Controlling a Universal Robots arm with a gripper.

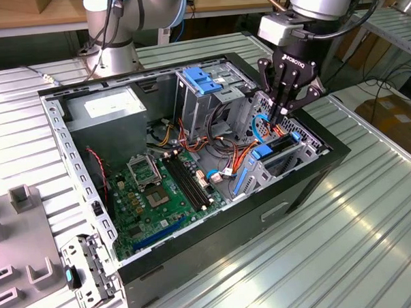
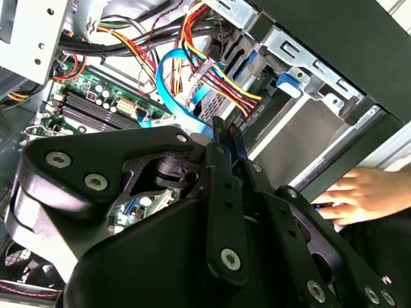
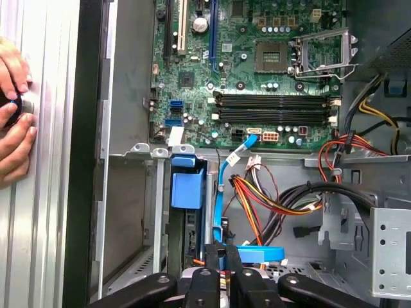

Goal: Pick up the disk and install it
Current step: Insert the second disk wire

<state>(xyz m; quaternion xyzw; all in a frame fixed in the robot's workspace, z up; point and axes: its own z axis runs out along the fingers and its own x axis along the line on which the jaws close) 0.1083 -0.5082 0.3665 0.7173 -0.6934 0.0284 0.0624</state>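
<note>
The disk (image 1: 280, 145) sits in the drive cage at the exterior view's right end of the open computer case (image 1: 69, 153), as a dark slab with blue side rails. One blue rail (image 3: 187, 191) shows in the first wrist view. My gripper (image 1: 283, 114) hangs straight down just above the disk. Its black fingers (image 2: 225, 138) are nearly closed, most likely with something thin between them. In the first wrist view my gripper (image 3: 223, 255) points down beside the blue rail. Whether the tips touch the disk I cannot tell.
A grey power-supply box (image 1: 111, 112) fills the case's back corner. A blue bracket (image 1: 202, 79) tops the middle cage, with the motherboard (image 1: 159, 190) and loose cables (image 3: 270, 199) below. A person's hand (image 3: 14, 122) rests on the table beside the case. A second arm's base (image 1: 115, 35) stands behind.
</note>
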